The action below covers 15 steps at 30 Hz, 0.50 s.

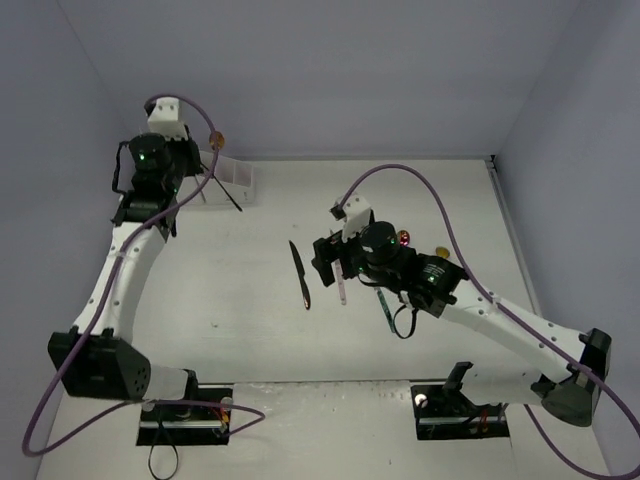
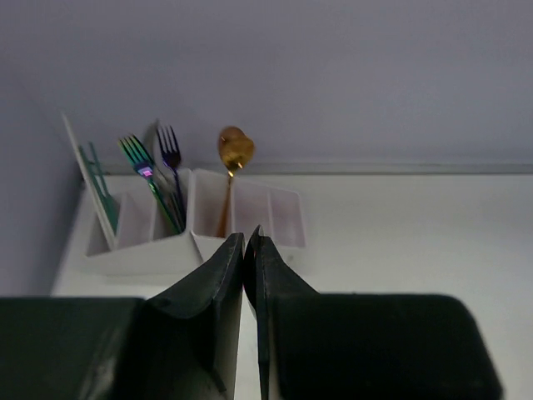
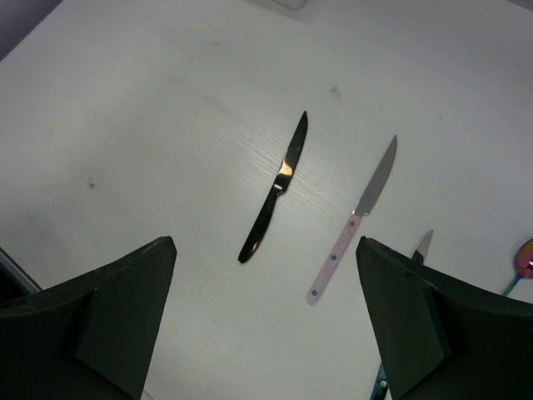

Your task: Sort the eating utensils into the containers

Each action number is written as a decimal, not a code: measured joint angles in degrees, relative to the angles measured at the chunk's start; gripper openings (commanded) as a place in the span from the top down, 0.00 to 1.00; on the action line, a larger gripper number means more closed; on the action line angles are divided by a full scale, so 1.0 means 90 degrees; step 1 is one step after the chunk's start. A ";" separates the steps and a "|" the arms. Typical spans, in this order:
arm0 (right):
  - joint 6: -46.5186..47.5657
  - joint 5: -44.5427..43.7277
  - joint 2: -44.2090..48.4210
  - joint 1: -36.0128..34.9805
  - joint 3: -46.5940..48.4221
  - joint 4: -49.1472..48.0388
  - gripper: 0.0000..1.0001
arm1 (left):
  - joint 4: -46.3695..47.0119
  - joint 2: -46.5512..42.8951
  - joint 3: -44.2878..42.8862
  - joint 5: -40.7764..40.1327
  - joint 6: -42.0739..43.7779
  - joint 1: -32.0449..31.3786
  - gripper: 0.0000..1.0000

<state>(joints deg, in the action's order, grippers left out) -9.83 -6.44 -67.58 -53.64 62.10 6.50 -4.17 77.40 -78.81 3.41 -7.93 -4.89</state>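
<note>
Our left arm (image 1: 120, 275) stretches far out, left gripper (image 2: 249, 250) clenched on a thin dark utensil just short of the rack (image 2: 141, 254); our right arm (image 1: 500, 320) bends inward, right gripper (image 3: 265, 246) spread wide above the black knife (image 3: 275, 190) and pink-handled knife (image 3: 354, 218) on the tabletop (image 3: 166, 100).

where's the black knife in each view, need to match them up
Top external: the black knife lies a little left of the picture's centre, pointing roughly up and down.
Left wrist: not in it; this view shows the white rack.
Right wrist: the black knife lies at the picture's centre.
Shared landmark: the pink-handled knife, just right of it in both.
</note>
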 measured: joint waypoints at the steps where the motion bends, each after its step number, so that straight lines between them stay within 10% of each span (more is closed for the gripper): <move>1: -0.0078 -0.0022 0.0169 0.0011 -0.0104 0.0003 0.07 | 0.0003 0.0290 -0.0320 -0.0023 0.0153 0.0115 1.00; 15: -0.0264 0.0002 0.0813 0.0171 -0.0804 0.0017 0.00 | 0.0491 0.3525 -0.3301 -0.0764 0.2218 0.0510 1.00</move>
<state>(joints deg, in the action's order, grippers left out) -12.20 -6.42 -60.27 -52.10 54.87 6.66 0.25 109.12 -108.53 -3.47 12.04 -0.30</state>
